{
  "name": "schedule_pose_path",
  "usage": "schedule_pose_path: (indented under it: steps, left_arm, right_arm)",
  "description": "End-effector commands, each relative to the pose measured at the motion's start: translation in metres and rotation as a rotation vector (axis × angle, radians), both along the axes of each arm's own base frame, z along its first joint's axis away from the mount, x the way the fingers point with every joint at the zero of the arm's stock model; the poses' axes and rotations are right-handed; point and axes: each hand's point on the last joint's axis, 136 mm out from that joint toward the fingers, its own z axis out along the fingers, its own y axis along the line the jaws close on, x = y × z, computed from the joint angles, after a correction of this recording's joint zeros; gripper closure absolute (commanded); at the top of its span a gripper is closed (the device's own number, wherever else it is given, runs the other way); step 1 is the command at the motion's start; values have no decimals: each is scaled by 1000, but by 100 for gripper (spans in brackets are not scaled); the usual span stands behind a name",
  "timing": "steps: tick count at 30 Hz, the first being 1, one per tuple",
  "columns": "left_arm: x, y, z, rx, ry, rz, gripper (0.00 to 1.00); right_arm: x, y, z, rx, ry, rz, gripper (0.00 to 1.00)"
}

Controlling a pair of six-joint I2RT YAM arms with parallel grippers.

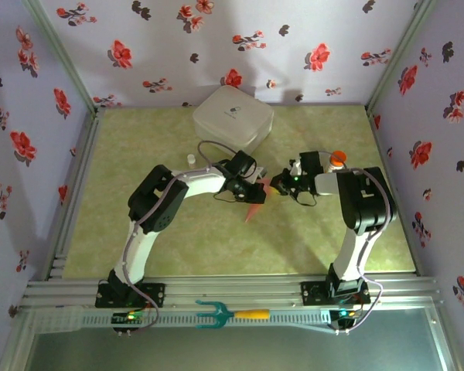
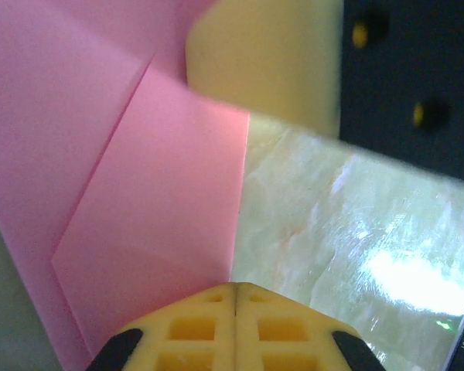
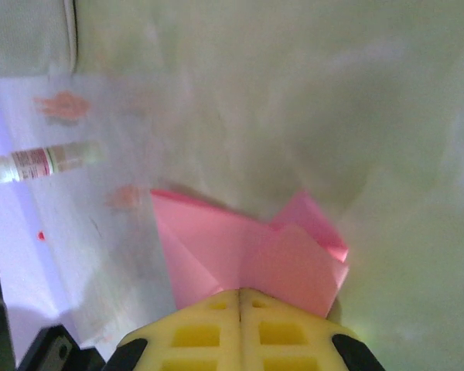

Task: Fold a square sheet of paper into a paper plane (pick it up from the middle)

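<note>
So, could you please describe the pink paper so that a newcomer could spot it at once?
Start at the green table and go to its middle, where the left gripper and right gripper meet. The paper is pinched between them. It is the only pink thing there, thin and creased, unlike the white box behind it.

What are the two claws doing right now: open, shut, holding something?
Left gripper: shut, pinching the partly folded pink sheet of paper.
Right gripper: shut, pinching the same sheet of paper.
</note>
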Motion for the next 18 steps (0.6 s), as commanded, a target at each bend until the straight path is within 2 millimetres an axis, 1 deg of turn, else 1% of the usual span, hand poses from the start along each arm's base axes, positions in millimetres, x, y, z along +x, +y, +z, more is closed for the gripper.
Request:
schedule_pose_path:
  steps: [1,3,7,10,13,16,18]
  left_arm:
    - [-22,21,-31,111,90,8,99]
    - [-23,21,-31,110,92,7,100]
    - [-23,21,-31,105,93,9,100]
    - [-23,21,-30,103,92,11,100]
    - [-23,21,-29,97,89,18,100]
    - [-21,20,-27,90,82,22,100]
    - [-20,19,-24,85,78,24,99]
  right_arm:
    - [27,-31,-10,-90,-27,-92,96]
    - [34,-36,-7,-88,-29,-111,96]
    - [37,-43,-1,-124,-21,-131,96]
    - [37,-41,16,-109,-54,-138,95]
    - [30,-39,37,-108,-98,-141,94]
    - [17,-22,47,-78,-115,-92,94]
    - [6,-9,45,-58,-99,-56,94]
